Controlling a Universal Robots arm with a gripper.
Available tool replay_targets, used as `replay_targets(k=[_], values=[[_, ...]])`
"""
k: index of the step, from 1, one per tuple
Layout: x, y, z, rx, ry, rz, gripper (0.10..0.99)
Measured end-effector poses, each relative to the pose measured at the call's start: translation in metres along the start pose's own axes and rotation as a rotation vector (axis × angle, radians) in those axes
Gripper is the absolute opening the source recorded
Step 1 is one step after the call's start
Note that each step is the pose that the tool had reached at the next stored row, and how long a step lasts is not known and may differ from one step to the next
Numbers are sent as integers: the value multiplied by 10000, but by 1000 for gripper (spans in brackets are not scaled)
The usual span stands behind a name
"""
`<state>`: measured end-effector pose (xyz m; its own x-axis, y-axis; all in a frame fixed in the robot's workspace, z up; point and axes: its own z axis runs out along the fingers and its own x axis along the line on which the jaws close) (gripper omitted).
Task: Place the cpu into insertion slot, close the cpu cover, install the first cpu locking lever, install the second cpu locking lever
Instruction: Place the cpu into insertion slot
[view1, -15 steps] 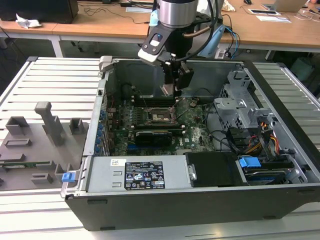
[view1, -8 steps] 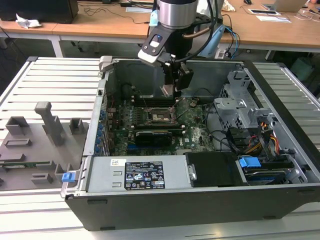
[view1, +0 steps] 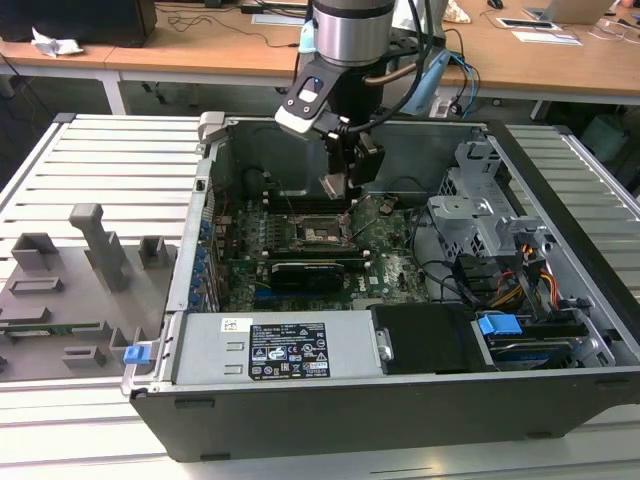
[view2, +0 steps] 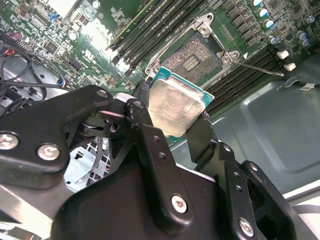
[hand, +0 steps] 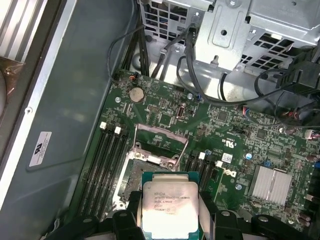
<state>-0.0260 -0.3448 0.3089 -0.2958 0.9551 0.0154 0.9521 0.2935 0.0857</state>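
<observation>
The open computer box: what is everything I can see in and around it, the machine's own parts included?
dark metal computer case: one, dark grey, lid off
green circuit board: one, green, on the case floor
square black socket: one, black, on the board, empty
thin metal frame cover: one, grey, lifted open at the socket
flat square silver-faced chip: one, pale silver, gripped above the board
long black memory slots: several, black, both sides of the socket
grey metal drive cage: one, grey, in the case at the exterior view's right
grey fixture blocks: several, grey, beside the case at the exterior view's left
robot arm: one, silver and black, reaching into the case
hand: one, black, shut on the chip
</observation>
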Motion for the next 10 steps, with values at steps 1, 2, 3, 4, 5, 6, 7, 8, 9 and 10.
replay_targets(k=[1, 2, 3, 4, 5, 6, 7, 8, 9, 10], values=[[0, -1, 10, 3, 2, 2, 537], [0, -1, 16, 6, 2, 5, 537], [0, -2, 19, 8, 3, 6, 537], [0, -2, 23, 10, 3, 8, 537], [0, -2, 27, 14, 5, 10, 537], [-1, -3, 33, 19, 6, 13, 537], [-1, -3, 42, 35, 11, 16, 537], [-1, -4, 46, 50, 15, 16, 537], [-1, -4, 50, 60, 18, 17, 537], [-1, -5, 61, 70, 23, 18, 537]])
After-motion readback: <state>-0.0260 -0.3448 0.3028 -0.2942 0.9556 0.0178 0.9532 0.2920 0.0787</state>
